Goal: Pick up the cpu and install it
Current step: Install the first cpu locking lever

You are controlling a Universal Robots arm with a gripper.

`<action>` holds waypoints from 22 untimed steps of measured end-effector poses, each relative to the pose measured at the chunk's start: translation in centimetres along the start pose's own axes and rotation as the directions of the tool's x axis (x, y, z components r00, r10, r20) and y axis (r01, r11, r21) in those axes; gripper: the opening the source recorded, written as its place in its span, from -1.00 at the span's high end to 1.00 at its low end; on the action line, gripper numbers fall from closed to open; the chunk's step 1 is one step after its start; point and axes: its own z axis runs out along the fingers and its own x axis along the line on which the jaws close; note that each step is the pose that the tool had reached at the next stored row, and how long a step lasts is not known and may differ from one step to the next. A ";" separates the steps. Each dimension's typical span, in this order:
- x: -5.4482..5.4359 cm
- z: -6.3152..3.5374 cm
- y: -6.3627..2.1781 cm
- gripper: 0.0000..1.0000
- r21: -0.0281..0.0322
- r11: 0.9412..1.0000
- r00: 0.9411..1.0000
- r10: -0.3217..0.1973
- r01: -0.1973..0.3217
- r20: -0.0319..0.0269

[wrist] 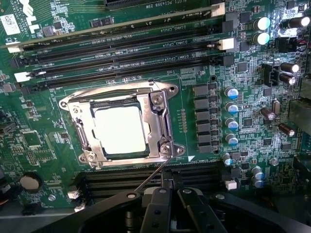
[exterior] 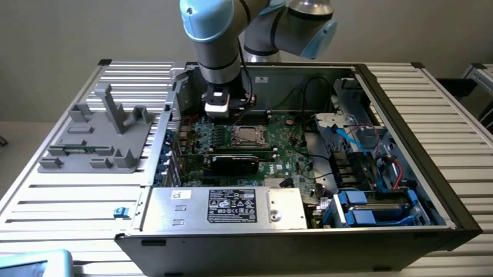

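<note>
Though near the cpu (wrist: 120, 130) in its socket (wrist: 163, 103), claw (wrist: 171, 191) clenched, empty, clear of it.

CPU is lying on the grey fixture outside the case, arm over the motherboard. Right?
No. The cpu sits in the socket's metal frame on the motherboard, not on the grey fixture; the wrist view shows it. The arm is over the motherboard.

The cpu (wrist: 120, 130) lies in the socket (wrist: 163, 121). Memory slots (wrist: 121, 51) flank the socket on two opposite sides. Capacitors (wrist: 232, 108) line a third.
</note>
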 end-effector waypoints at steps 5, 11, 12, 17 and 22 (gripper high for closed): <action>0.2 0.21 0.03 0.78 0.000 1.000 1.000 0.004 -0.004 -0.001; 0.4 0.41 0.05 0.78 -0.001 1.000 1.000 0.009 -0.009 -0.003; 0.4 0.44 0.06 0.78 -0.001 1.000 1.000 0.009 -0.009 -0.003; 0.4 0.53 0.09 0.78 -0.001 1.000 1.000 0.013 -0.013 -0.004; 0.4 0.56 0.09 0.78 -0.001 1.000 1.000 0.014 -0.014 -0.005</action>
